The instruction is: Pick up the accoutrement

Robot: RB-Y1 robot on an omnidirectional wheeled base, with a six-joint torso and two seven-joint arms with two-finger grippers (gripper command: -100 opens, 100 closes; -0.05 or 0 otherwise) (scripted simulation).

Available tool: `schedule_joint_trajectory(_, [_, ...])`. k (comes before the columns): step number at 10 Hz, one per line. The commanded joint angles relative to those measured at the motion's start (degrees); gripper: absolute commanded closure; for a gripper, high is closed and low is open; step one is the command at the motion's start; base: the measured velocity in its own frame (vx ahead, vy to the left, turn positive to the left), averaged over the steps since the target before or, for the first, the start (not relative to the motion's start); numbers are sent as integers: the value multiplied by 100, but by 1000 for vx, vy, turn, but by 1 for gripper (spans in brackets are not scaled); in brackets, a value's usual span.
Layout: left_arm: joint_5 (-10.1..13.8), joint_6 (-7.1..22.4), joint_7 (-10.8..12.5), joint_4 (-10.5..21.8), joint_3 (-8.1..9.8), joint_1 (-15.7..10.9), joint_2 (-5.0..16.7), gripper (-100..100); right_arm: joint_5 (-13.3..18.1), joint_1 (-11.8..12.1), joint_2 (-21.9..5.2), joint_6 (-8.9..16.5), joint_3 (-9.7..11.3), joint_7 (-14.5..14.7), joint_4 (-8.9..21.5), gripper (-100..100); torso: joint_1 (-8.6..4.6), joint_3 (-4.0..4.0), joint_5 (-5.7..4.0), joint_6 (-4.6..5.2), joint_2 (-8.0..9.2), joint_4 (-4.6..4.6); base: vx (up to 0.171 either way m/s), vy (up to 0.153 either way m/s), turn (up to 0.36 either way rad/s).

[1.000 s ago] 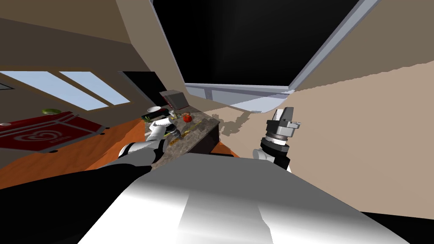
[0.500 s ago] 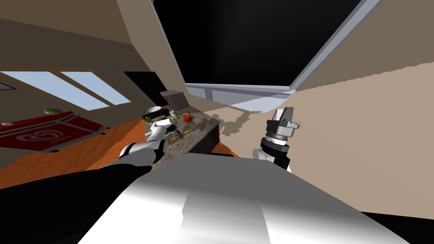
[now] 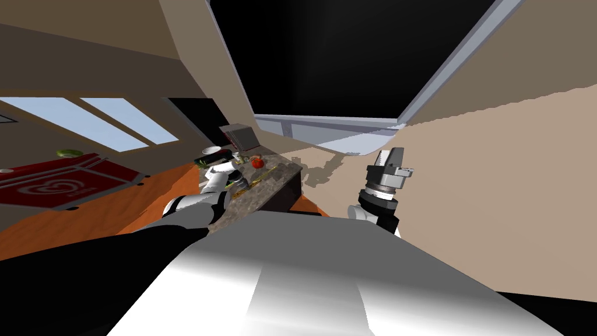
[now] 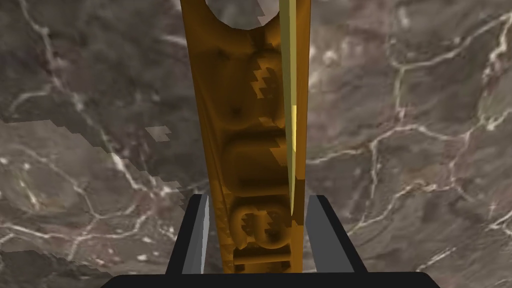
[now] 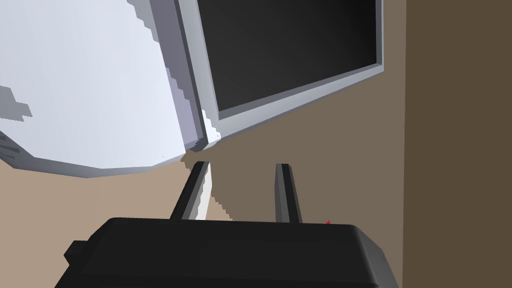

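A dark counter with a grey-brown, white-veined marble top (image 3: 265,192) stands a little left of centre, on an orange-brown floor (image 3: 116,210). A red freezer chest with a pale swirl (image 3: 58,186) lies further left, and a large black area (image 3: 326,58) lies beyond the far wall. At the far end of the counter are a dark box (image 3: 242,137), a white bowl (image 3: 211,151) and a small red round thing (image 3: 256,163). The left arm reaches out over the near part of the marble. There the left gripper (image 4: 257,197) is open around the accoutrement (image 4: 250,150), a long, narrow, golden-brown piece with raised relief shapes along its face and a round cut-out at its far end. One thin grey finger (image 4: 197,235) stands off each long side, and the piece runs straight away from the gripper over the veined stone. Whether it touches the marble or is just above it cannot be told. The right arm is raised on the right, near a beige wall and well apart from the counter. The right gripper (image 3: 392,156) is released, its two fingers (image 5: 285,192) standing apart with nothing between them.
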Motion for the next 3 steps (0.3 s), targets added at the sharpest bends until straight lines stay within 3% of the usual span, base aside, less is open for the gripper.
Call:
schedule_joint_trajectory(1, [33,140,40,-161,27,49,36,100,0,0,0,0,0,0,0,0,0,0,0,0,0,0,-8,-12,-7])
schedule_joint_trajectory(2, [20,77,19,-92,16,24,25,100,0,0,0,0,0,0,0,0,0,1,1,-2,2,0,0,0,0])
schedule_joint_trajectory(3, [22,97,24,-108,18,27,27,0,0,0,0,0,0,0,0,0,4,-1,3,-2,0,-1,0,0,0])
